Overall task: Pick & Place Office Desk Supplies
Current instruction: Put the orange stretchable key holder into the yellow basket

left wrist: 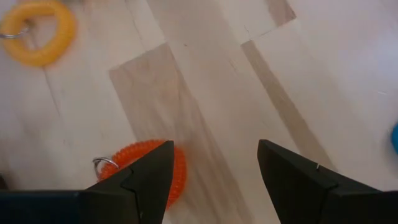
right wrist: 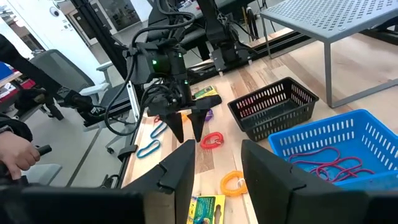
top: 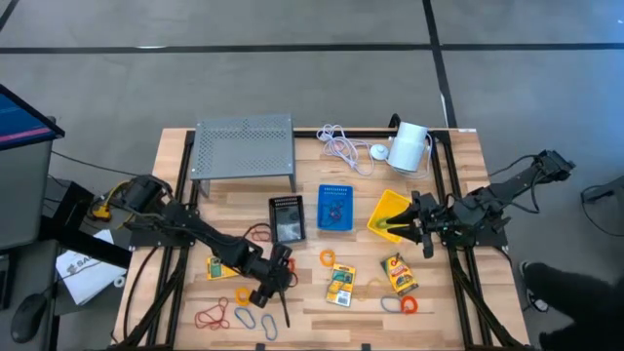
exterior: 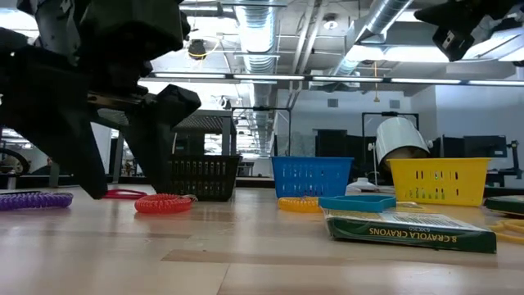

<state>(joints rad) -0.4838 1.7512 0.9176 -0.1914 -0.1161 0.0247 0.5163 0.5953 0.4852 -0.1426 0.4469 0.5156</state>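
While spread, left hand [left wrist: 214, 180] above table, orange coil loop [left wrist: 149, 168] beside one finger, untouched

On my feed: pale wood-grain table [top: 458, 175], three mesh bins in black [top: 287, 218], blue [top: 334, 208] and yellow [top: 388, 215], a grey perforated shelf [top: 244, 144], an orange coil loop [left wrist: 149, 163], a yellow loop [left wrist: 38, 32], and green-and-yellow crayon packets [exterior: 409, 230].

Matte black jointed arms with blocky links, looped black cables along them, small green lights on left wrist housing [right wrist: 163, 62], wedge-shaped dark fingers [left wrist: 140, 183] tapering toward blunt tips.
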